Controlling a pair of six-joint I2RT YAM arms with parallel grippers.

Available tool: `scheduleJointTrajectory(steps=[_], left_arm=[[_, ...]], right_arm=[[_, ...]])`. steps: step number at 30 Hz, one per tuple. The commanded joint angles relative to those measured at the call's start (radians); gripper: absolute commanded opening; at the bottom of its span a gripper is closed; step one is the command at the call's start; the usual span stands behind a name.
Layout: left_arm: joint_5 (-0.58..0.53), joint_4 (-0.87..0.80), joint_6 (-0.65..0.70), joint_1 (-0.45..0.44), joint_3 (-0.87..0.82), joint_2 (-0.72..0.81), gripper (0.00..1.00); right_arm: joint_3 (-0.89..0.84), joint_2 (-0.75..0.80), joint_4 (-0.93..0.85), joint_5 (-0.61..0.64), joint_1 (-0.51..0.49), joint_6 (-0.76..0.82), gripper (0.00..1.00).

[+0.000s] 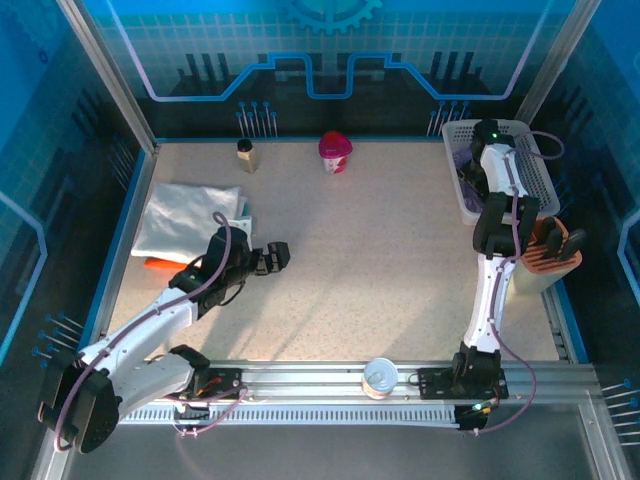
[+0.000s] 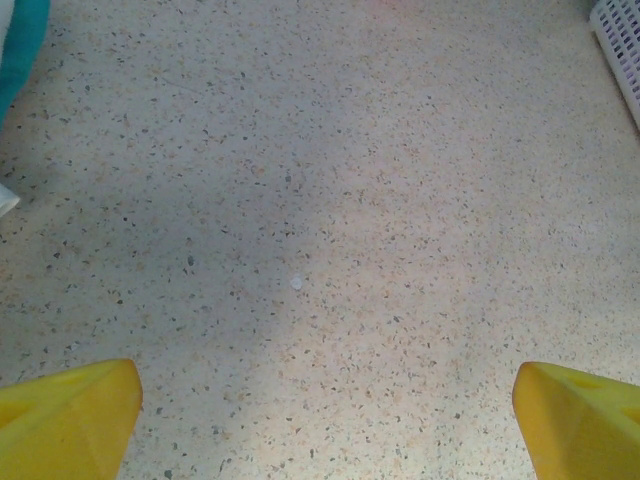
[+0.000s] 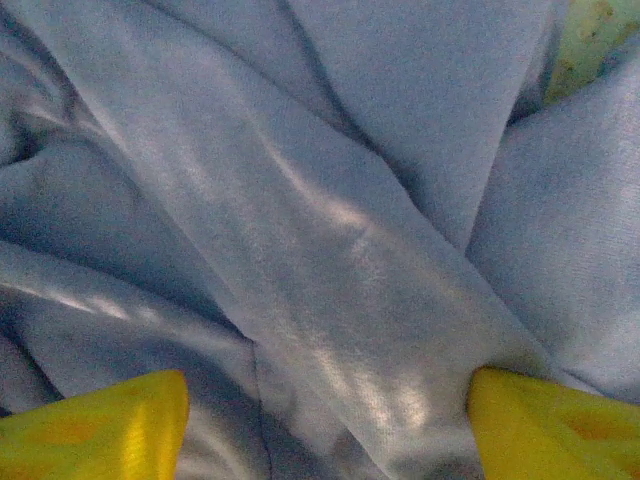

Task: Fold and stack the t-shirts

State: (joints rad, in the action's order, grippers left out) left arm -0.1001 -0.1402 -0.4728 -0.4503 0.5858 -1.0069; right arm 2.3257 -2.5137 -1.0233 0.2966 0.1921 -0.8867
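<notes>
Fetching the lavender shirt, by my judgement.
Left gripper (image 1: pixel 271 257) hangs wide open over bare table (image 2: pixel 320 200). Beyond it, the overhead view shows a folded white shirt (image 1: pixel 188 215) atop an orange one (image 1: pixel 158 265). Farthest off, in the basket (image 1: pixel 545 170), the right gripper (image 3: pixel 325 420) shows in its wrist view with fingers spread on the lavender shirt (image 3: pixel 320 220). It must pinch a fold, then lift.

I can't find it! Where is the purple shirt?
In the top view, the purple shirt lies crumpled in the white basket at the far right, with the right gripper close over it.
</notes>
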Motion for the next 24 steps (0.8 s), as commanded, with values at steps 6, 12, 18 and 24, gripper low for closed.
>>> scheduleJointTrajectory(steps=[6,12,18,24], left_arm=[[-0.009,0.005,-0.013,-0.014,-0.01,0.008,0.96],[-0.007,0.014,-0.014,-0.014,-0.016,0.005,0.97],[0.003,0.033,-0.015,-0.016,-0.011,-0.024,0.97],[0.014,0.041,-0.013,-0.022,0.002,-0.053,0.97]], right_arm=[[-0.007,-0.014,-0.027,-0.036,0.005,0.043,0.39],[-0.044,0.034,0.002,-0.071,-0.002,0.066,0.05],[-0.082,0.119,0.052,-0.078,-0.042,0.118,0.0],[-0.125,0.234,0.131,0.075,-0.098,0.198,0.0]])
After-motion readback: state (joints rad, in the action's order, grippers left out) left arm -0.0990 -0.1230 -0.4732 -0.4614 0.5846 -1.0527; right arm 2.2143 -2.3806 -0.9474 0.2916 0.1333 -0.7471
